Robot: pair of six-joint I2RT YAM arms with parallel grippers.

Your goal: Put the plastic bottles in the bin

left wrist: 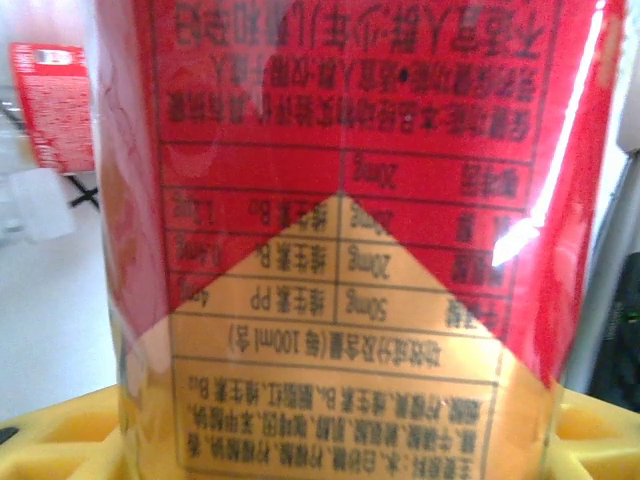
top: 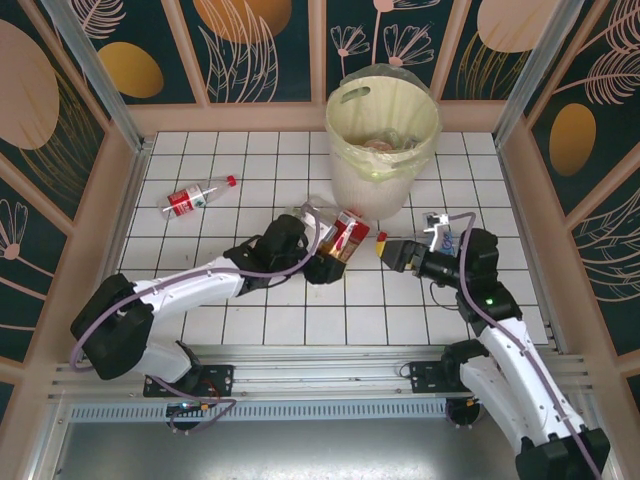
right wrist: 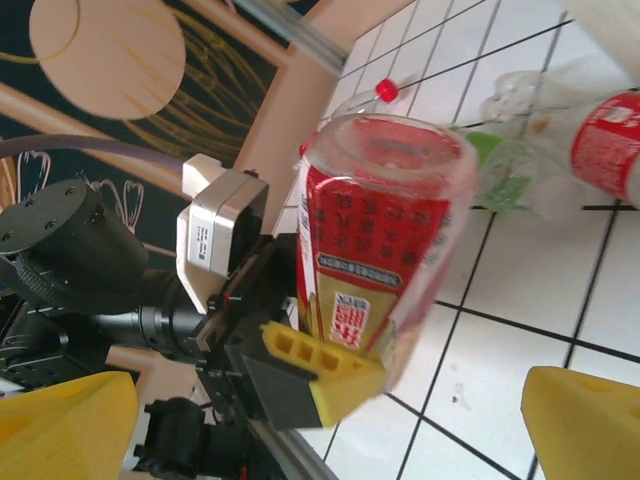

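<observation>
Lightness is what I expect of the clear plastic bottle with the red-and-gold label [right wrist: 380, 230]: it looks empty, thin-walled and smooth, so it will probably dent or slip under a hard squeeze. The labelled mid-body seems the sensible place to hold it. That is where the left gripper [top: 322, 264] pinches it, a yellow pad [right wrist: 320, 375] pressed against the label. The bottle is tilted near the table's centre, at six o'clock of the large round white bucket lined with a pale yellow-green bag [top: 352, 185]. The right gripper [top: 386, 250] stands spread with nothing between its fingers, at three o'clock of the held bottle. The bucket stands upright at the table's twelve o'clock, mouth open; something pale and reddish lies at its bottom, too small to name. A clear red-capped bottle [top: 200, 197] lies at ten o'clock, and a crumpled clear bottle [right wrist: 505, 150] lies just beyond the held one
</observation>
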